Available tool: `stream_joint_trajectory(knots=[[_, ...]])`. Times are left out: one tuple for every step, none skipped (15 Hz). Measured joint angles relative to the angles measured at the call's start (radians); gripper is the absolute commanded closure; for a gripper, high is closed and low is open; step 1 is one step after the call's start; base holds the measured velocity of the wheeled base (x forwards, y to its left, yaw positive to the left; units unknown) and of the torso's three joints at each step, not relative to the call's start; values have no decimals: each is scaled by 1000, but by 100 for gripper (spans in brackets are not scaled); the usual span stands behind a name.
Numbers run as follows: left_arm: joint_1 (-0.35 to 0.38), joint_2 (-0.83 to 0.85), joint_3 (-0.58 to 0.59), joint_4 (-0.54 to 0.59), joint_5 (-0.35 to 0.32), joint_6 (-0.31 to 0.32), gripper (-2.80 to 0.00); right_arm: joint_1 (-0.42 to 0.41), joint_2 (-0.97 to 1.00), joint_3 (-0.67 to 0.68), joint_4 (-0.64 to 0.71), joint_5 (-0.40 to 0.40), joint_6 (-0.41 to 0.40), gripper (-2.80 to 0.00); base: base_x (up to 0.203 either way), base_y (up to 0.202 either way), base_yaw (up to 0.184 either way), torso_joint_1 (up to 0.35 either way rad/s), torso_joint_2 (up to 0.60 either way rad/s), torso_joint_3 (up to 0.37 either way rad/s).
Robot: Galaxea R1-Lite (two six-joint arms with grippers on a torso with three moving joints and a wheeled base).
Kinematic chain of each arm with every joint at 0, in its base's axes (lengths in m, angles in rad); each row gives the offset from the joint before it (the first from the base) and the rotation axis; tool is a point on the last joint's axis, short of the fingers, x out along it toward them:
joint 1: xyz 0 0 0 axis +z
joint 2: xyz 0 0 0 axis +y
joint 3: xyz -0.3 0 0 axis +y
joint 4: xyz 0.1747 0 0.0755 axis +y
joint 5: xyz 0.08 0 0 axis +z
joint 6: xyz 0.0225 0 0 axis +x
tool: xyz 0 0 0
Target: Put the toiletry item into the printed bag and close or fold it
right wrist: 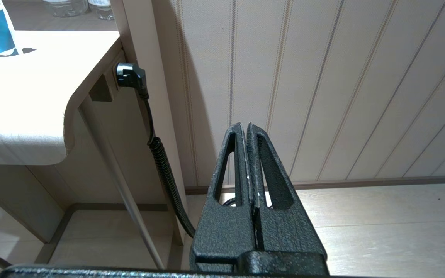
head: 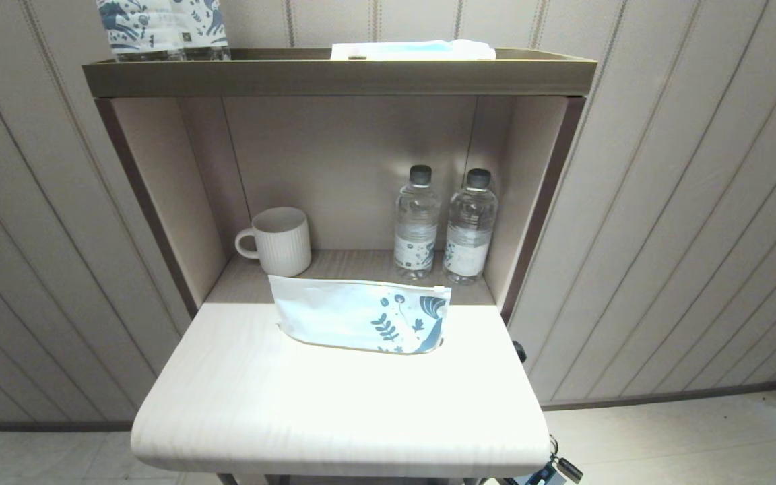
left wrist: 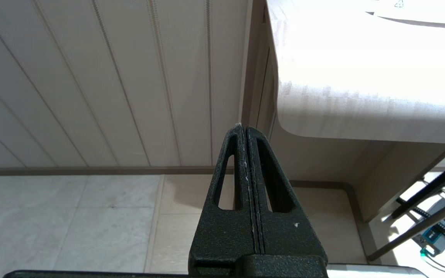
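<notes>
Both arms hang low, off the table (head: 334,404). My left gripper (left wrist: 244,129) sits beside the table's left front corner, above the floor tiles, fingers pressed together on nothing. My right gripper (right wrist: 245,127) is off the right edge, near the wall plug (right wrist: 129,75) and its ribbed cable (right wrist: 164,166), likewise clenched and empty.

The printed bag (head: 361,315) stands upright toward the back of the tabletop, just before the shelf recess, its leaf-print end toward my right. Its top edge looks shut, though I cannot be certain. The toothbrush is not visible in any view. It may already be inside the pouch, or lying somewhere I cannot see; the bag shows no clear bulge either way.

Behind the bag: a white mug (head: 277,240) and two water bottles (head: 443,225) in the recess, standing near the bag's back edge.

Risks as I judge them:
- Acting without locating the brush: I could re-open a finished bag or close an empty one.
- Raising the right arm: snagging the cable at the table's edge.
- Reaching over the bag: knocking the bottles, which stand close behind it.
- The pouch is thin; closed fingers may just slide it backward rather than grip it.
</notes>
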Motion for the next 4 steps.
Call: stream_joint_trajectory(knots=[[0, 0, 0, 0, 0, 0, 0, 0, 0, 0, 0, 0, 0, 0, 0, 0, 0, 0, 0, 0], [0, 0, 0, 0, 0, 0, 0, 0, 0, 0, 0, 0, 0, -280, 0, 0, 0, 0, 0, 0], [0, 0, 0, 0, 0, 0, 0, 0, 0, 0, 0, 0, 0, -280, 0, 0, 0, 0, 0, 0], [0, 0, 0, 0, 0, 0, 0, 0, 0, 0, 0, 2, -1, -280, 0, 0, 0, 0, 0, 0]])
